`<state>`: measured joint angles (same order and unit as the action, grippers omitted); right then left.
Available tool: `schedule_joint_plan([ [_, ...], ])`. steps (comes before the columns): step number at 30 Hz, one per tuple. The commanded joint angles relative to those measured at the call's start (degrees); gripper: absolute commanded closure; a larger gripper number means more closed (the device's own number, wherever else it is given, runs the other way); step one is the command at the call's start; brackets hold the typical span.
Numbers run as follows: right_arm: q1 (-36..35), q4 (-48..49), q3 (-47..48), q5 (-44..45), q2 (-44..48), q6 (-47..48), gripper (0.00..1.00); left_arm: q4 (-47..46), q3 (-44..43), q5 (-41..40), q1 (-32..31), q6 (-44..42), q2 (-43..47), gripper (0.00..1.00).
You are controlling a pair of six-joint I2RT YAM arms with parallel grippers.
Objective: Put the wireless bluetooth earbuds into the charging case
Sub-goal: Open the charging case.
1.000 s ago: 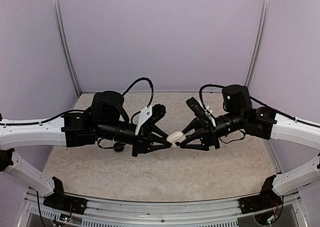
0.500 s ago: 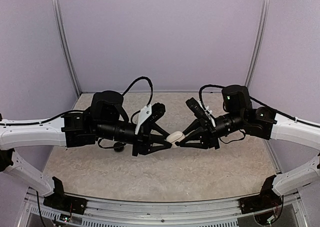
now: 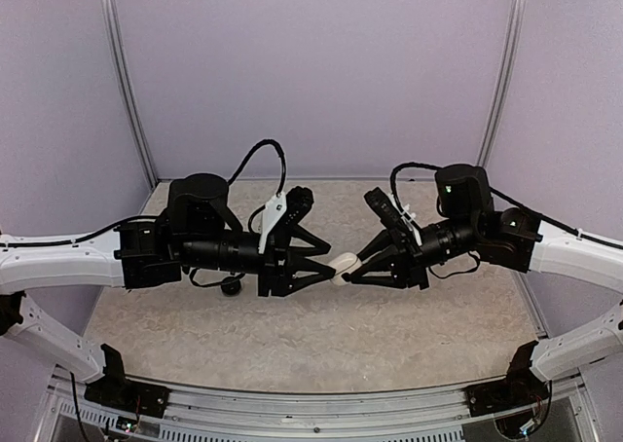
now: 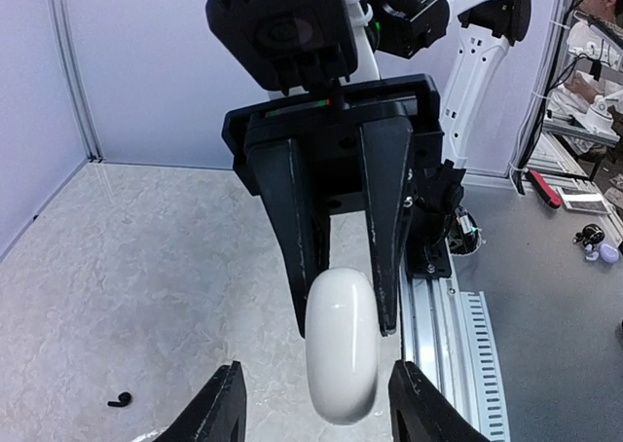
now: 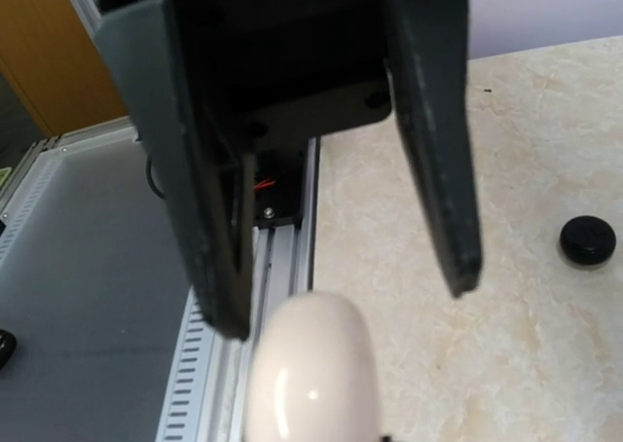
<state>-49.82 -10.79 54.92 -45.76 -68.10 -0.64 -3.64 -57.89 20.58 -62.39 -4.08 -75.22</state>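
A closed white charging case (image 3: 343,265) hangs in the air between my two grippers. My right gripper (image 3: 350,271) is shut on it; in the left wrist view its two black fingers (image 4: 297,238) clamp the case (image 4: 343,345) from both sides. My left gripper (image 3: 327,263) is open, its fingertips (image 4: 219,408) spread to either side of the case's near end without touching it. The right wrist view shows the case (image 5: 311,374) low in frame, with the left gripper's open fingers (image 5: 428,130) beyond it. One black earbud (image 4: 119,399) lies on the table. The other earbuds are out of view.
A round black case (image 5: 587,239) sits on the table under the left arm, also in the top view (image 3: 231,286). The metal rail (image 4: 438,325) runs along the near table edge. Purple walls enclose the back and sides.
My left gripper has opened, let go of the white case and moved up a little. The right gripper keeps holding the case in place.
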Motion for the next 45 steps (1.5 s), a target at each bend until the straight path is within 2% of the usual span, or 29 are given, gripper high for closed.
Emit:
schedule_joint_plan([
  [1,-0.5,2.4,0.0,-0.2,1.9,0.0,0.94,-2.0,-0.2,-2.1,0.2,0.4,0.0,0.47],
  [8,-0.6,2.9,-0.5,-0.4,2.4,0.0,0.96,-0.5,-1.8,-4.2,0.2,0.2,-1.6,0.47],
  [22,-1.7,1.8,-1.2,0.6,2.7,3.6,0.97,-2.8,-1.5,-6.7,1.9,2.2,0.4,0.52],
  [39,-1.8,1.7,-1.8,1.3,3.6,4.2,0.99,-4.9,0.3,-8.1,3.8,3.8,2.5,0.48],
  [45,-1.9,3.5,-3.3,4.1,4.5,3.8,0.99,-8.5,3.0,-0.3,3.6,2.8,5.5,0.41],
])
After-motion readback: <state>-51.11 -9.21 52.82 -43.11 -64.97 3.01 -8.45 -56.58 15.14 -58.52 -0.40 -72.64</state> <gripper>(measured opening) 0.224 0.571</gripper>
